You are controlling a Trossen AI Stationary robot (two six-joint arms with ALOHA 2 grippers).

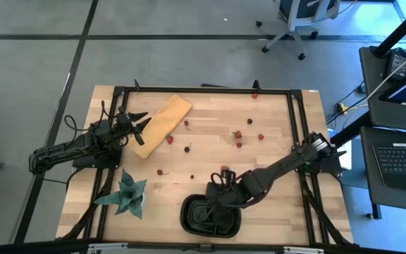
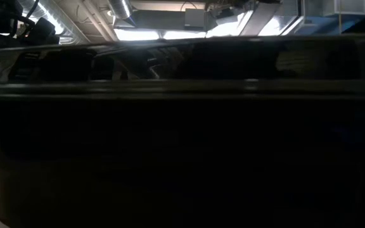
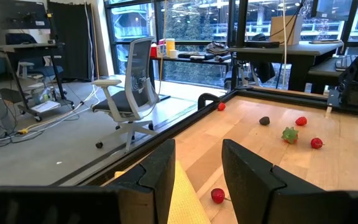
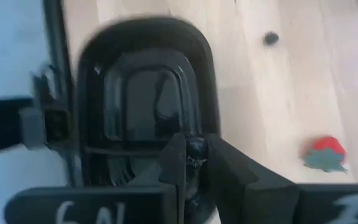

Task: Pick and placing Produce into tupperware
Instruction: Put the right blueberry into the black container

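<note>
Right wrist view alone shows right end effector (image 4: 191, 163) pinching dark berry (image 4: 196, 148).

Office-style robotics lab: grey floor, swivel office chair (image 3: 131, 81), desks with equipment beside big glass windows (image 3: 185, 31), open laptop (image 1: 405, 161) on side desk, ceiling strip lights (image 2: 144, 31), wooden worktop (image 1: 210, 166) in black frame.

I found one legible marking: white handwritten characters resembling "6N" on my right gripper's (image 4: 194, 163) housing; a further mark beside it was unreadable.
</note>
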